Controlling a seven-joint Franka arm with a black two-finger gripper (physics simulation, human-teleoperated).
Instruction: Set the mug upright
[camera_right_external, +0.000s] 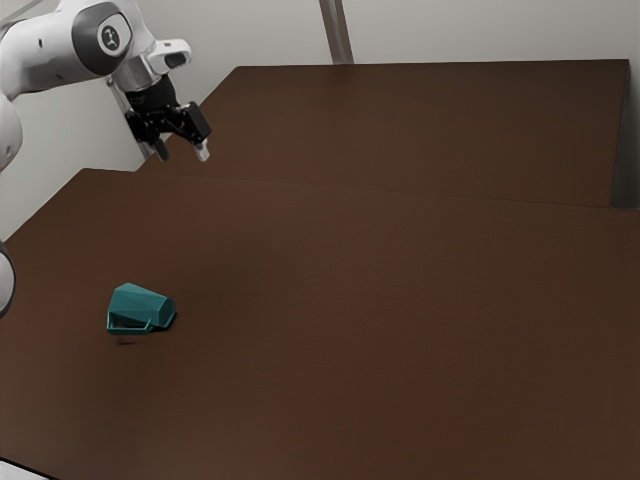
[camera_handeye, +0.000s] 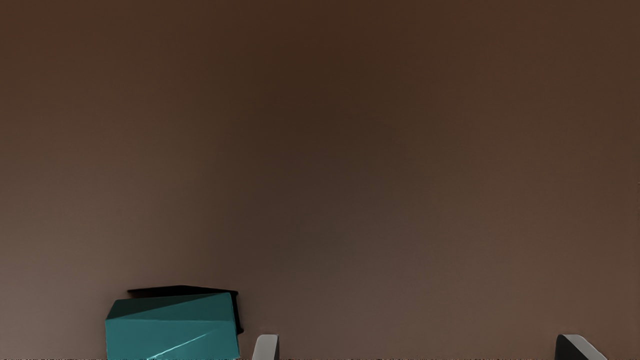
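In the exterior view, my gripper (camera_right_external: 184, 152) hangs high over the table's far left part, well above and away from the mug. The teal faceted mug (camera_right_external: 141, 306) lies on its side on the table, its handle toward the camera. In the wrist view, the mug (camera_handeye: 172, 332) is beside one fingertip, partly cut off by the bottom edge. The fingers of my gripper (camera_handeye: 417, 347) stand wide apart with nothing between them.
The brown table (camera_right_external: 380, 320) stretches across most of the exterior view. A pale wall (camera_right_external: 480, 30) stands behind its far edge, and the arm's base side is at the exterior view's left.
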